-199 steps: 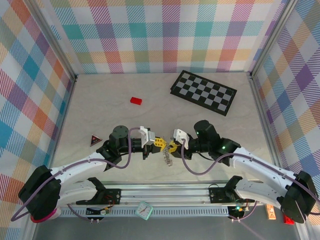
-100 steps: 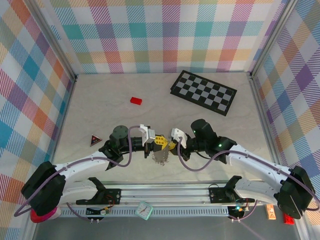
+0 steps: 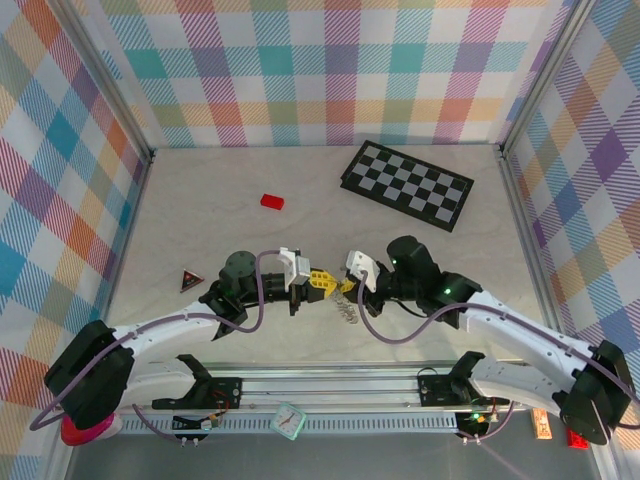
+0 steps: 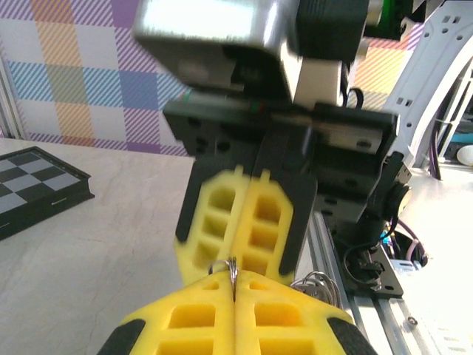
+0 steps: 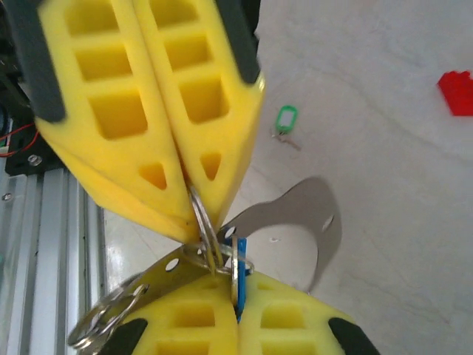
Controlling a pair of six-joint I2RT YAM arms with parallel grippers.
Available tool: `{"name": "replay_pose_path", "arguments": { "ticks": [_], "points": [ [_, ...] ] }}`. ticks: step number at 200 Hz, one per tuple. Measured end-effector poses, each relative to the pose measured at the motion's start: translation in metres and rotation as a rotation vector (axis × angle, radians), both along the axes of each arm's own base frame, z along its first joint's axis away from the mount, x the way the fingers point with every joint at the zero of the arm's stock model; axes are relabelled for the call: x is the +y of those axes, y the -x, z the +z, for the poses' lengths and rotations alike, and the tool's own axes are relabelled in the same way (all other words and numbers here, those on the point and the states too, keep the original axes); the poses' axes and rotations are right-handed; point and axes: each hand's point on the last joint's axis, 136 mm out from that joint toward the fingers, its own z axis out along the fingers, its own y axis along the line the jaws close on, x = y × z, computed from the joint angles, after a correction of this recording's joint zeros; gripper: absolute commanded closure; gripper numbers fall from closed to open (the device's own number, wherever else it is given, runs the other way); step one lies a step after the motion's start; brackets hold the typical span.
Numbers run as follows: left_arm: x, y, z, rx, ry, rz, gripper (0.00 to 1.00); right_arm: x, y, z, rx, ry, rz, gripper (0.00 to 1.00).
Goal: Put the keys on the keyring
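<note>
1. There are two keys. The blue key is up at the fingers, and the green key lies flat on the surface
2. There is one keyring. It hangs in the air between the two sets of fingers, with a flat grey tag on it. The green key is well apart from it
3. There is also one red block, one checkerboard and one small dark triangle
4. The left fingers are pressed together on the thin wire of the keyring
5. The right fingers are pressed together too, with the blue key pinched between them, right at the ring
6. The tips of both sets of fingers almost touch, near the front edge of the surface, just behind the metal rail
7. The middle of the surface is bare. The red block and the checkerboard sit far back, near the checked walls. The triangle is by the left arm
</note>
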Motion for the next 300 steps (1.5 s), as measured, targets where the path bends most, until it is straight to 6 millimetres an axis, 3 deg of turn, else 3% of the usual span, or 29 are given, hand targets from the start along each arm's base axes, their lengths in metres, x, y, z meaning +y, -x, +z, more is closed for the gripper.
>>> {"name": "replay_pose_path", "arguments": {
  "ticks": [29,81,105,167,198,211,248,276,300],
  "points": [
    [0.002,0.002,-0.005,-0.004,-0.027,-0.004,1.00,-0.006,0.000,0.009,-0.037,-0.008,-0.018,1.00],
    [0.002,0.002,-0.013,-0.008,-0.068,-0.004,1.00,-0.011,0.000,0.006,-0.052,0.018,-0.024,1.00],
    [0.002,-0.001,-0.013,-0.012,-0.078,0.010,0.69,-0.013,0.000,0.005,-0.053,0.027,-0.028,1.00],
    [0.013,-0.012,0.000,-0.045,-0.025,0.127,0.38,-0.019,0.000,0.003,-0.051,0.076,-0.042,1.00],
    [0.034,-0.024,0.011,-0.060,0.051,0.288,0.36,-0.013,-0.005,0.007,-0.047,0.086,-0.035,1.00],
    [0.046,-0.032,0.017,-0.056,0.083,0.382,0.30,-0.007,-0.008,0.008,-0.035,0.086,-0.024,1.00],
    [0.094,-0.059,0.044,-0.015,0.205,0.696,0.23,0.024,-0.016,0.015,0.021,0.005,0.013,1.00],
    [0.127,-0.074,0.050,0.045,0.223,0.896,0.16,0.045,-0.028,0.013,0.057,-0.067,0.020,1.00],
    [0.148,-0.086,0.049,0.101,0.208,1.038,0.14,0.037,-0.046,-0.001,0.076,-0.066,-0.027,1.00]
  ]
}}
